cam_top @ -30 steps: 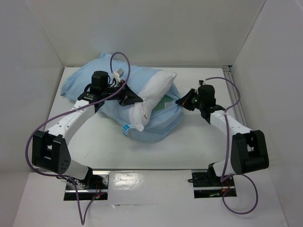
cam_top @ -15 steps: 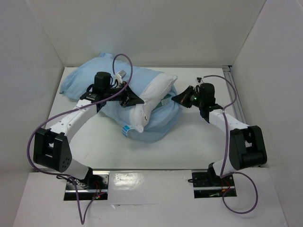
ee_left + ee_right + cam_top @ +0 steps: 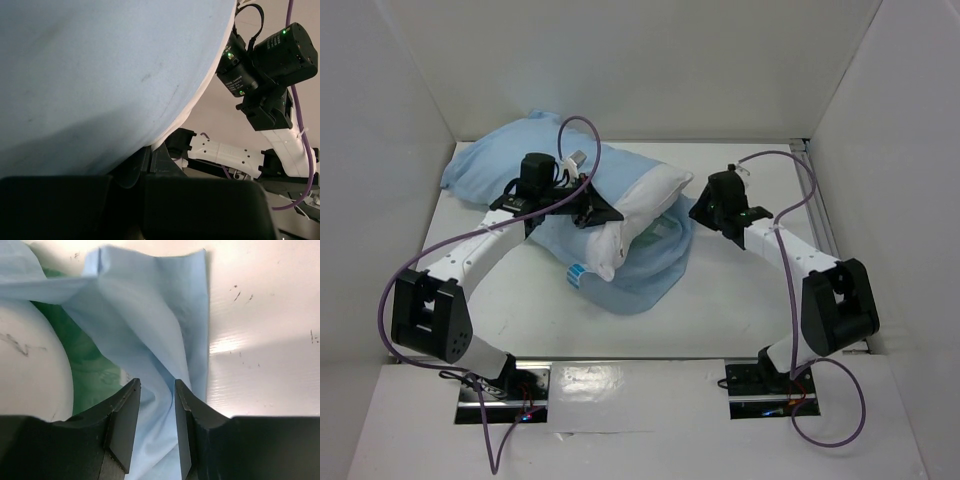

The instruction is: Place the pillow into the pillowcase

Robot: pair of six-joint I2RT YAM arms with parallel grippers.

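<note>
The white pillow [image 3: 642, 203] lies tilted at the table's middle, its far-left part covered by the pale blue pillowcase [image 3: 510, 165]. Its label [image 3: 576, 272] shows at the near corner. More pillowcase cloth [image 3: 645, 270] spreads under it toward the front. My left gripper [image 3: 597, 212] is shut on the pillowcase's edge against the pillow; the left wrist view shows the blue cloth [image 3: 100, 75] pinched at the jaws [image 3: 149, 150]. My right gripper [image 3: 701, 210] is open, with a fold of the pillowcase [image 3: 160, 340] between its fingers. The pillow [image 3: 25, 370] and the case's green inside [image 3: 92, 357] show to its left.
White walls [image 3: 410, 90] enclose the table on the left, back and right. A metal rail [image 3: 817, 205] runs along the right edge. Purple cables loop over both arms. Bare tabletop [image 3: 740, 300] lies in front of the pillow and to the right.
My right gripper has opened and turned, beside the pillow's right end. The pillow and pillowcase have shifted left, and the bunched cloth has flattened toward the front.
</note>
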